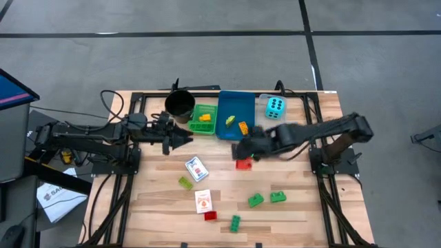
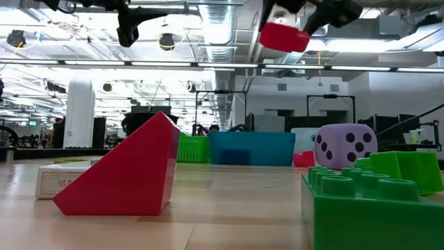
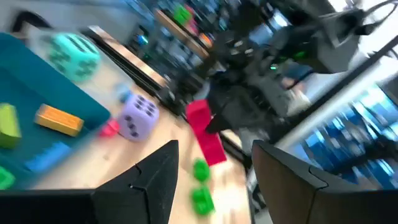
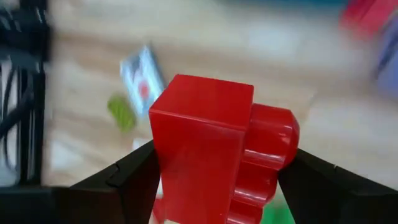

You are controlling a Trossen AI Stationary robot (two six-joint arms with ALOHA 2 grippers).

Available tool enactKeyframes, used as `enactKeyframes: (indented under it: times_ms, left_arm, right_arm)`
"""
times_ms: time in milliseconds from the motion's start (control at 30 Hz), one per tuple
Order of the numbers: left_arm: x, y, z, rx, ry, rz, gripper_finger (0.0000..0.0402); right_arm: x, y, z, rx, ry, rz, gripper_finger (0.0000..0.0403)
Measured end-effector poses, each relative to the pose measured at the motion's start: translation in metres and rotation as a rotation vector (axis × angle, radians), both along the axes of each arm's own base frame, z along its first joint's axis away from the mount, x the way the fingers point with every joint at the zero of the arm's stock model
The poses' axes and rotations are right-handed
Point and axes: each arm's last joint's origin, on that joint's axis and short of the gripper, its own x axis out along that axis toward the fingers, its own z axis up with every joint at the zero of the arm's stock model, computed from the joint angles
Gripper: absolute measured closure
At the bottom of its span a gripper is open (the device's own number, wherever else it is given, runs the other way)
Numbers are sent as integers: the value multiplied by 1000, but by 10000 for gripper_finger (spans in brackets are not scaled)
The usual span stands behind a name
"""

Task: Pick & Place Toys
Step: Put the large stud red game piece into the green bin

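Wooden boards make up the table (image 1: 289,207), which sits on a grey floor. At the far side stand a black cup (image 1: 180,104), a green tray (image 1: 202,118) and a blue tray (image 1: 234,114), with a cyan die (image 1: 275,107) just beside the blue tray. The right gripper (image 1: 243,153) hangs in the air near the middle of the table, in front of the blue tray. Its two fingers are clamped on a red brick (image 4: 217,149), one on each side, and the brick is lifted up off the wood. The left gripper (image 1: 185,138) waits in front of the black cup with its fingers (image 3: 155,180) apart and nothing between them. A purple die (image 2: 345,146) sits on the table near the blue tray. Two white card packs (image 1: 196,168) lie on the boards nearer the front, with a small light green brick (image 1: 185,182) between them. Three green bricks (image 1: 255,200) and a small red brick (image 1: 210,215) lie near the front too.
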Motion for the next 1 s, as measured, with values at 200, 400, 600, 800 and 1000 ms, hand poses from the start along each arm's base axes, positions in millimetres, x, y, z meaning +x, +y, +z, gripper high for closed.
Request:
enactKeyframes:
  times_ms: [200, 400, 600, 800, 1000]
  left_arm:
    - [0, 5, 6, -6, -61, 168, 204]
    - [-1, 9, 13, -56, -151, 300, 204]
    - [-3, 12, 17, -57, -191, 411, 204]
    - [-11, 19, 24, -58, -239, 477, 204]
    - [-39, 19, 36, 83, -250, 478, 214]
  right_arm:
    - [-24, -32, 38, -287, -100, 41, 131]
    - [-26, -59, 61, -529, -158, 152, 131]
    - [-3, -84, 64, -673, -213, 226, 131]
    - [36, -110, 41, -657, -280, 293, 131]
    - [67, -131, 10, -562, -330, 345, 131]
